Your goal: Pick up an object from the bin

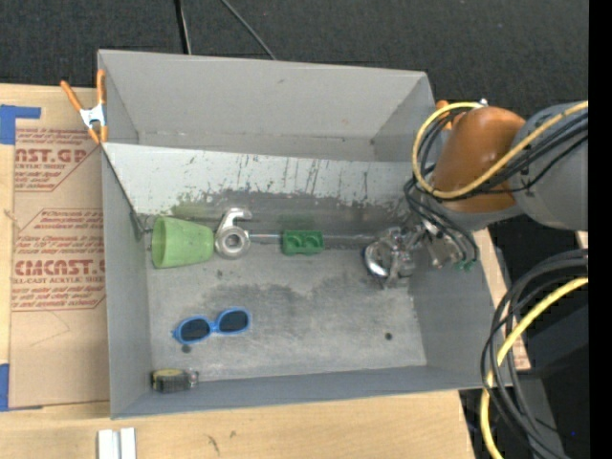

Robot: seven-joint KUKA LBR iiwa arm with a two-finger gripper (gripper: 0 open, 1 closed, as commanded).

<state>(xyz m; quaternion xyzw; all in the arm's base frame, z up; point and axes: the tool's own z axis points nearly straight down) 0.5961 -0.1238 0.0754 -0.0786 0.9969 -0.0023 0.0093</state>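
My gripper hangs low at the right side of the bin, near the right wall, its metal fingers pointing down to the floor. I cannot make out whether they are open or shut, and nothing shows between them. The nearest loose thing is a small green block to its left, against the back wall. Further left lie a silver metal ring piece and a light green cup on its side.
Blue toy sunglasses lie at the front left of the bin. A small dark metal piece sits in the front left corner. The arm with its orange cover and cables reaches in over the right rim.
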